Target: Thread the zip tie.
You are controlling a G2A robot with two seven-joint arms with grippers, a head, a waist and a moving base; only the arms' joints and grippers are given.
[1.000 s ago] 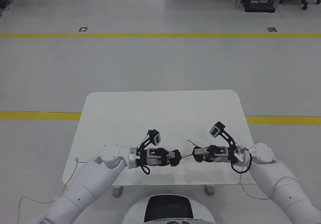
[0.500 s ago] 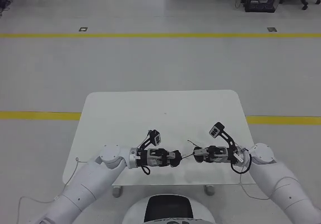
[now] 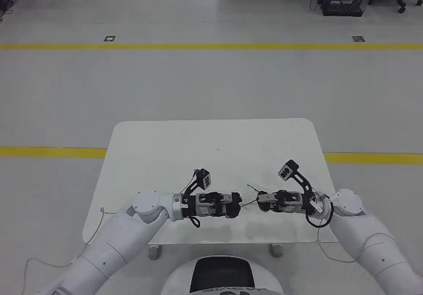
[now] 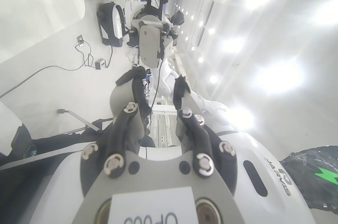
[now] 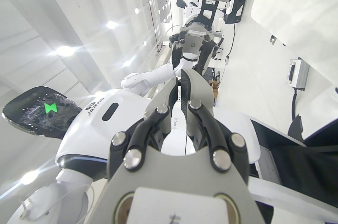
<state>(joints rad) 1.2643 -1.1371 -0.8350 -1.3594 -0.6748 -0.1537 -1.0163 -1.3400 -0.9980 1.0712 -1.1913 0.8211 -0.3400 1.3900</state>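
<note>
A thin black zip tie (image 3: 250, 197) hangs in the air between my two grippers, above the front part of the white table (image 3: 211, 147). My right gripper (image 3: 263, 200) is shut on it, its fingers pressed together in the right wrist view (image 5: 182, 76). My left gripper (image 3: 238, 206) faces it from a short way off. Its fingers stand apart in the left wrist view (image 4: 158, 84), and the zip tie (image 4: 158, 77) runs as a thin line into the gap between them. The right wrist view shows the left gripper (image 5: 188, 55) farther off, open.
The table's front edge (image 3: 196, 242) lies just below both arms. Grey floor with yellow lines (image 3: 41, 152) surrounds the table. Both arms are held above the tabletop, not resting on it.
My left gripper has edged a little toward the right one, but the gap is about the same. The right arm has shifted very slightly outward with the zip tie still in its grip.
</note>
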